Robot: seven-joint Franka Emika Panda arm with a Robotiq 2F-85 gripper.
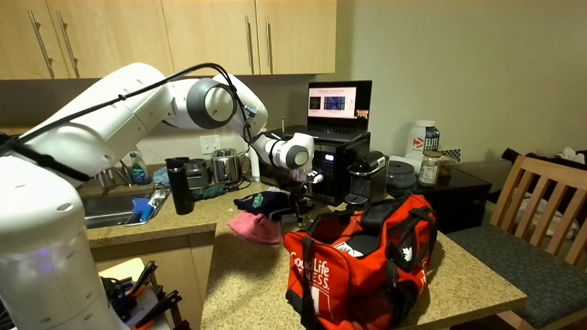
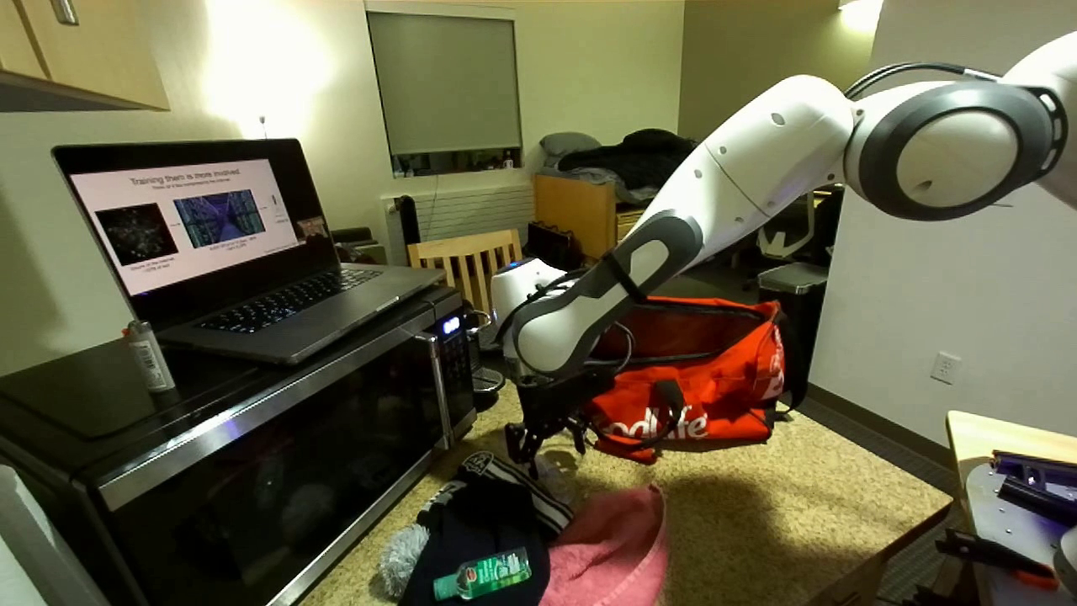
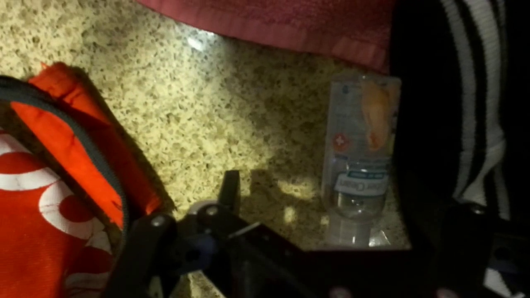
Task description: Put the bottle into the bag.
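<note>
In an exterior view the wall (image 2: 311, 59) glows brightly, soft shadow (image 2: 732, 522) lies near the table (image 2: 867, 497) edge, wrist view is dim

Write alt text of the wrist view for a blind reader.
A clear plastic bottle lies on a speckled tan countertop beside striped black fabric, an open black gripper along the bottom. A red fabric bag with white lettering is at left, a pink cloth at top.

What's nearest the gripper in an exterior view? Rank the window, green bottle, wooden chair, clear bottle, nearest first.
1. Clear bottle, just below the gripper.
2. Green bottle, on the dark hat.
3. Wooden chair, beyond the counter.
4. Window, in the far wall.
</note>
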